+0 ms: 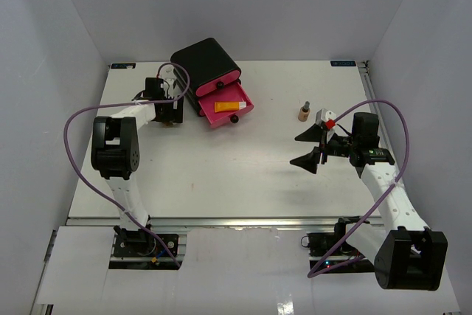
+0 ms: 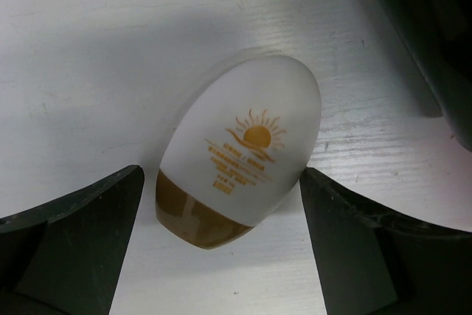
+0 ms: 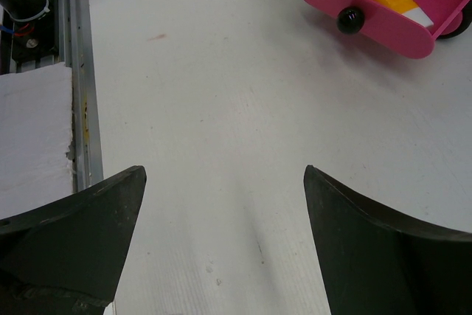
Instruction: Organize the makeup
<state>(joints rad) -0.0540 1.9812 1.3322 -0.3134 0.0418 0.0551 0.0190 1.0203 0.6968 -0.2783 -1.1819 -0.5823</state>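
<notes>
Lined up on the white bottle (image 2: 240, 149)

It lies flat on the worktop (image 2: 88, 49), centred in my left tool (image 2: 221, 170), which stands wide, holding nothing. Its long axis slants across the gap, gold cap (image 2: 195, 223) at the end nearer the wrist. My right tool (image 3: 223, 169), also wide and empty, is well apart, so the left arm is nearer.
</notes>
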